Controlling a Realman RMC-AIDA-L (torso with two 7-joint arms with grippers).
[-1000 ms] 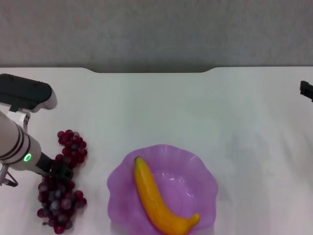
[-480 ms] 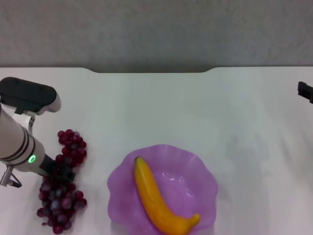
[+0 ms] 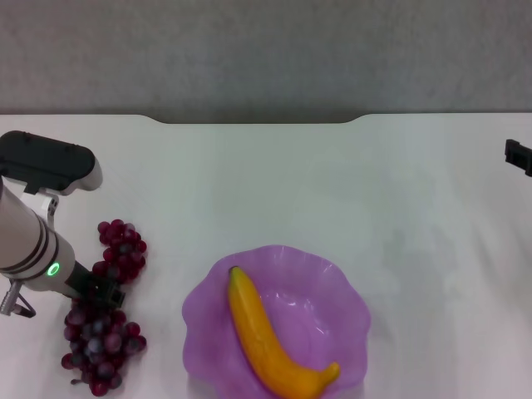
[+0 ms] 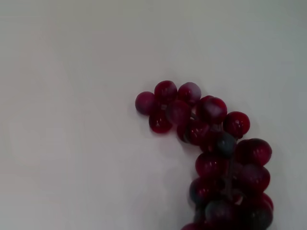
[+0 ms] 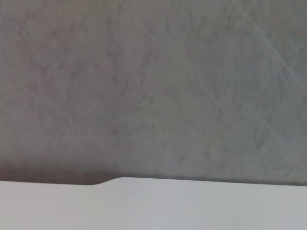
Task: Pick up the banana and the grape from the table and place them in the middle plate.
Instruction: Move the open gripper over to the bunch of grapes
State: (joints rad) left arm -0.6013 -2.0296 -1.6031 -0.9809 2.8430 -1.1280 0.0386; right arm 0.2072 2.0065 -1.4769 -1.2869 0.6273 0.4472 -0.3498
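Note:
The grape [image 3: 104, 312] lies as a long dark red bunch on the white table [image 3: 291, 183] at the left; it also shows in the left wrist view [image 4: 216, 153]. My left gripper [image 3: 104, 291] is down at the middle of the bunch, and its black tip sits among the berries. The banana [image 3: 270, 341] lies inside the purple middle plate [image 3: 349, 291], running from the plate's left side to its near right rim. My right gripper [image 3: 519, 155] shows only as a black piece at the far right edge, well away from both fruits.
The left forearm [image 3: 29, 241] with a green light reaches in over the table's left side. The table's far edge has a shallow notch [image 3: 258, 120], which also shows in the right wrist view [image 5: 103, 181]. A grey wall lies beyond.
The left arm's wrist has moved slightly down over the grapes. The bunch, the banana and the plate have stayed in place. The right arm has barely moved.

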